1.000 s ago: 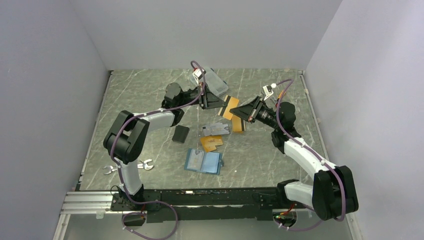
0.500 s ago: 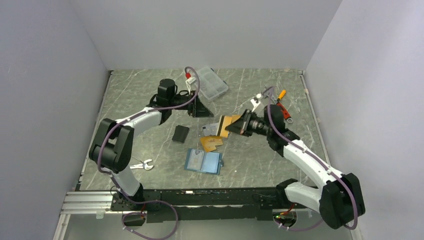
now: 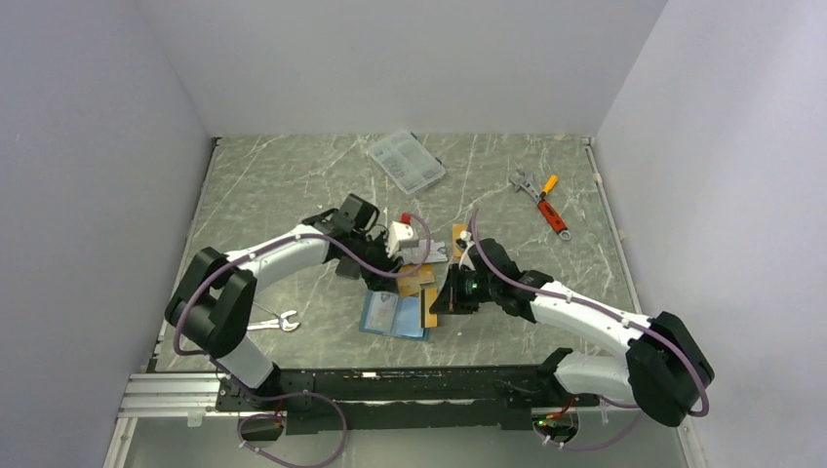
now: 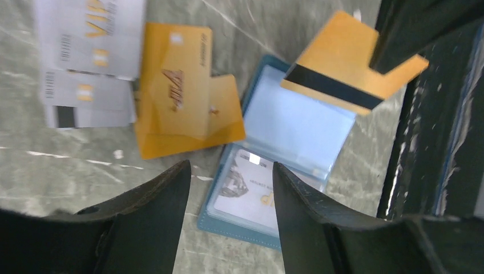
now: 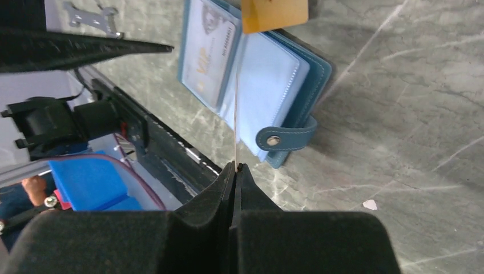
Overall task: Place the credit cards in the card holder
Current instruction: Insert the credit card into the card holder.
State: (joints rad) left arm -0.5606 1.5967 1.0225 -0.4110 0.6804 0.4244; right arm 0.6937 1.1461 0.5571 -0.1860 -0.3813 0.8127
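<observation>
Handover completed, card brought over the open card holder.

The striped orange-gold card (image 4: pixel 348 68) was seen clenched edge-on in the right end effector (image 5: pixel 235 166), which had been swung from the far middle of the tabletop (image 3: pixel 293 185) to just above the card holder (image 5: pixel 268 85), laid open near the front edge. The left end effector (image 4: pixel 227 177), clamped a second earlier, was now released and empty, hovering over the holder and the loose credit cards (image 4: pixel 182 97) beside it. One silver-grey card (image 4: pixel 251 191) was already seated in a pocket. From this shift, sliding the held card into a light-blue sleeve was judged the step in hand, with several cards left to be stowed.
</observation>
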